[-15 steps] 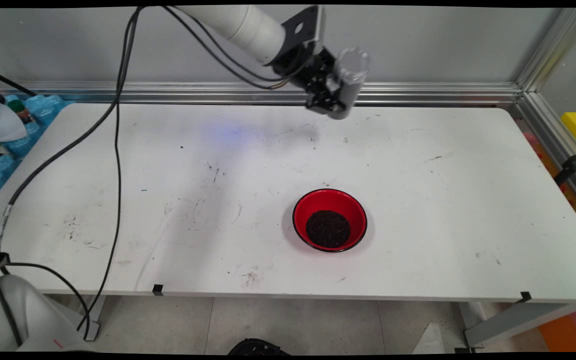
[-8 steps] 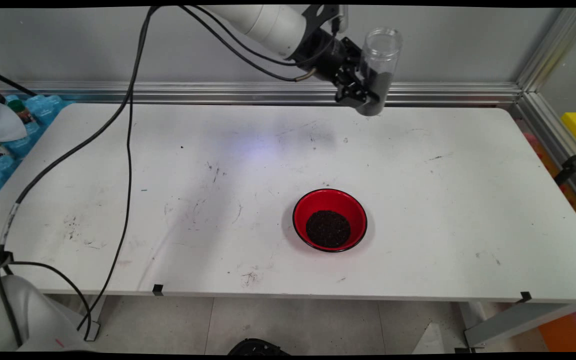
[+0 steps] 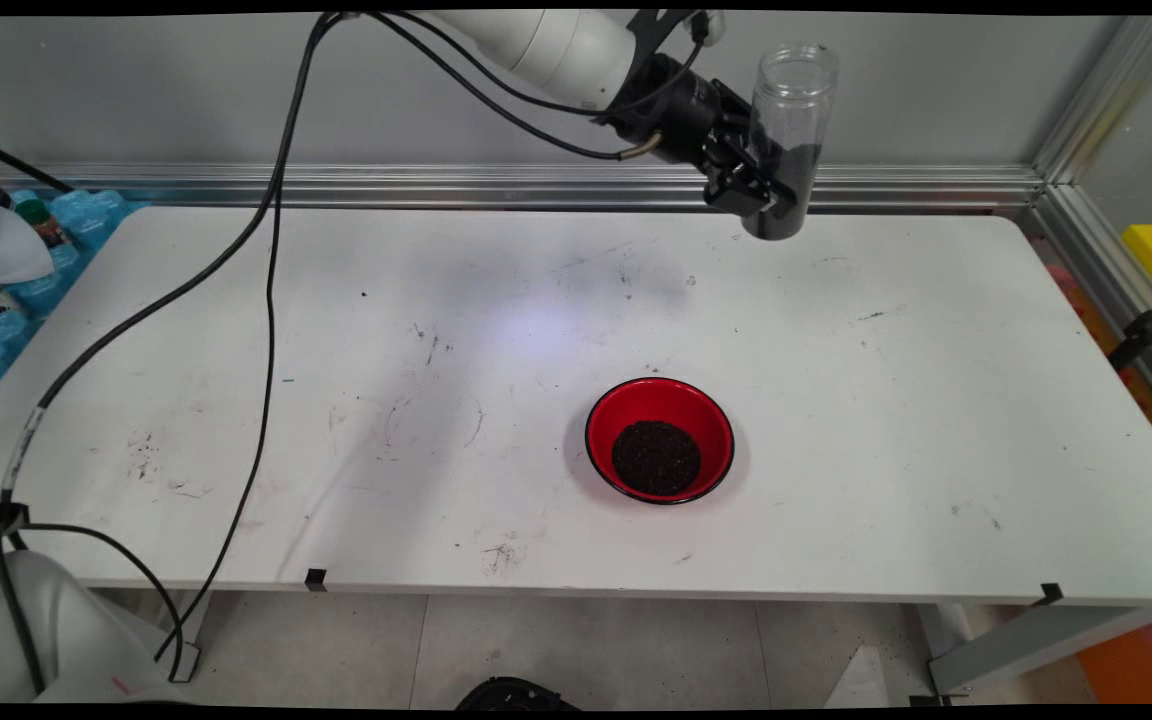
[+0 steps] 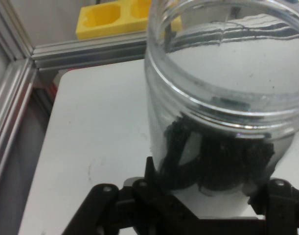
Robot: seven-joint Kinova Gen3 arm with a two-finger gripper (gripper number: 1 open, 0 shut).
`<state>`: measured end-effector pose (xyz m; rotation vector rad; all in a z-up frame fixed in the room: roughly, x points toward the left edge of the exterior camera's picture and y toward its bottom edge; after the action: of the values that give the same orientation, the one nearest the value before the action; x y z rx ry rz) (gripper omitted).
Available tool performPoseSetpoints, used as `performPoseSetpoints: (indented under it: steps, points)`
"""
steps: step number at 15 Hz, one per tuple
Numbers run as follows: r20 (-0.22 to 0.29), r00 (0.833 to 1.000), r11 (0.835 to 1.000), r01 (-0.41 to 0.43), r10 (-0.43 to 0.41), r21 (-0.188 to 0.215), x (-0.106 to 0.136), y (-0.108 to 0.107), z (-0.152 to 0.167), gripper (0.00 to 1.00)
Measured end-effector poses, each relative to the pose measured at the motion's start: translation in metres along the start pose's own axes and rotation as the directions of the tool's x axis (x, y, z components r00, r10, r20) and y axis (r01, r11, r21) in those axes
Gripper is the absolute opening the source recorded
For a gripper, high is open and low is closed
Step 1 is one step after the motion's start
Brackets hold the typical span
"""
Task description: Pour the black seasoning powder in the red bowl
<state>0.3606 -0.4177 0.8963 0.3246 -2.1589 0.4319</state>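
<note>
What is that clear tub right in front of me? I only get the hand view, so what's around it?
Observer: The gripper is holding a clear jar upright in the air, above the table's far edge. Your view does not show that height.
Operator: Is anything else on the table?
Observer: Yes, a red bowl stands nearer the front, well apart from the jar.
Operator: Is the bowl empty?
Observer: No, a heap of dark grains lies in its middle, looking much like the dark stuff in the jar's bottom.
Operator: What carries the hand?
Observer: A white arm reaching in from the upper left, with black cables hanging from it.
</note>
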Motion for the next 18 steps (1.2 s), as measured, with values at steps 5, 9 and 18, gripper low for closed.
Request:
performPoseSetpoints:
  steps: [5,9,18]
  points:
    - [-0.008,1.000,0.999,0.030,-0.031,-0.015,0.001,0.003,-0.002,0.00]
    - [-0.003,0.999,0.999,0.050,-0.050,0.000,-0.005,0.003,-0.003,0.00]
    - [0.061,0.995,0.997,0.081,-0.082,0.006,-0.063,0.012,-0.001,0.00]
